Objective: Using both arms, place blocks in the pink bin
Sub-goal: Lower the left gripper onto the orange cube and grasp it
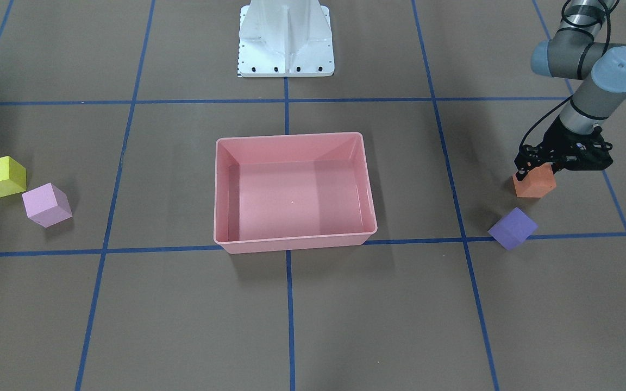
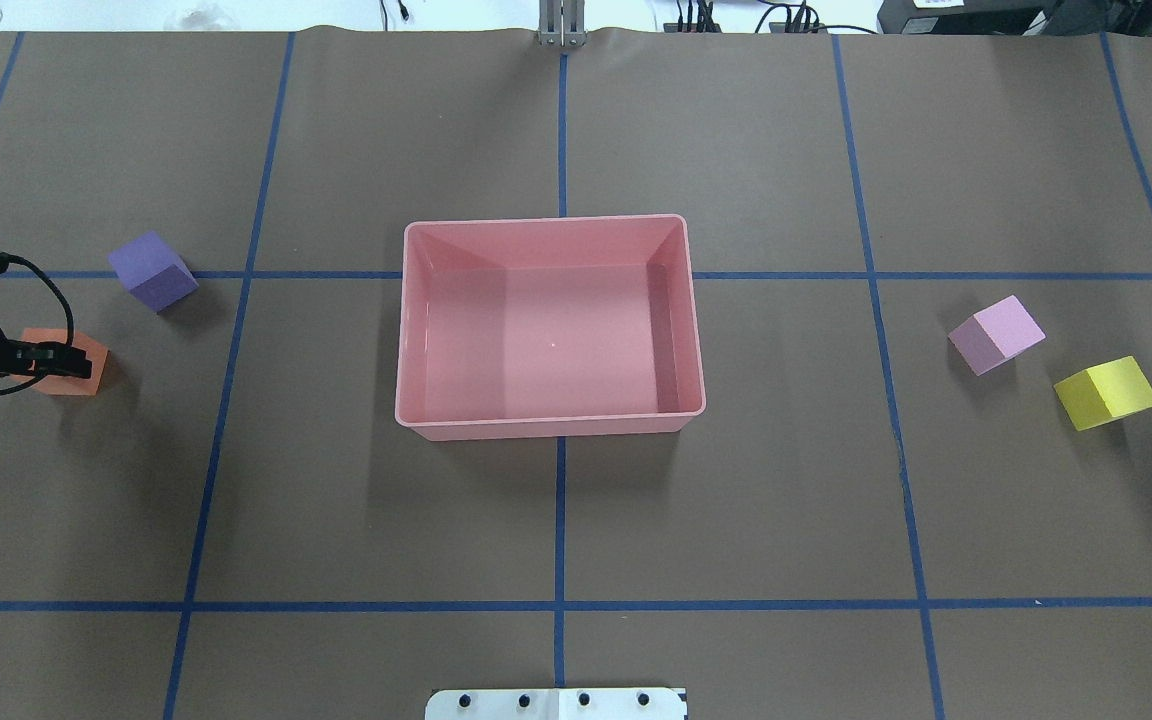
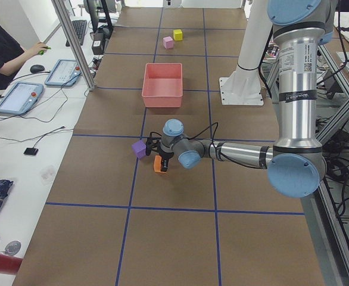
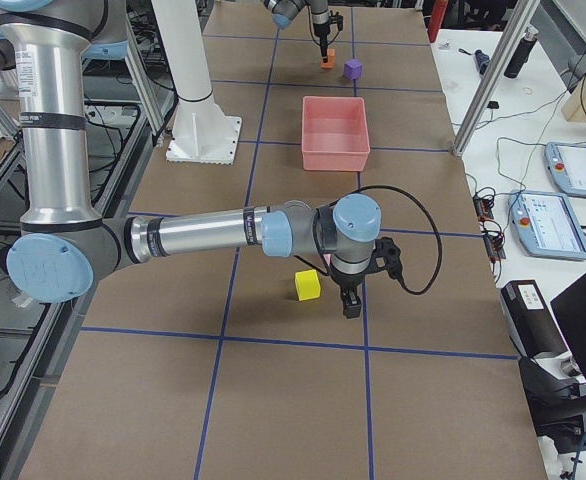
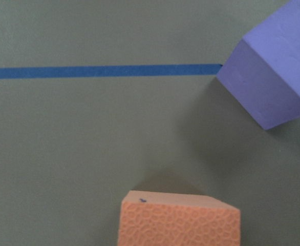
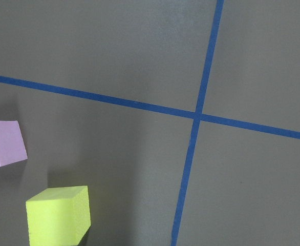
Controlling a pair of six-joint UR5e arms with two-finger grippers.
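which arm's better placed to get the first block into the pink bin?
Left. The left gripper is down at the orange cube, though I can't tell whether it's clamped. The right gripper hangs beside the yellow cube, not over it, so it would likely need to line up first.

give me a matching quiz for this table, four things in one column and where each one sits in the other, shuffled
Things:
1 orange cube
2 purple cube
3 yellow cube
4 pink bin

Places or states:
a empty, in the middle of the table
b right beside the light pink cube
c at the tips of the left gripper
d loose on the table, nearest the orange cube

Pairs: 1-c, 2-d, 3-b, 4-a
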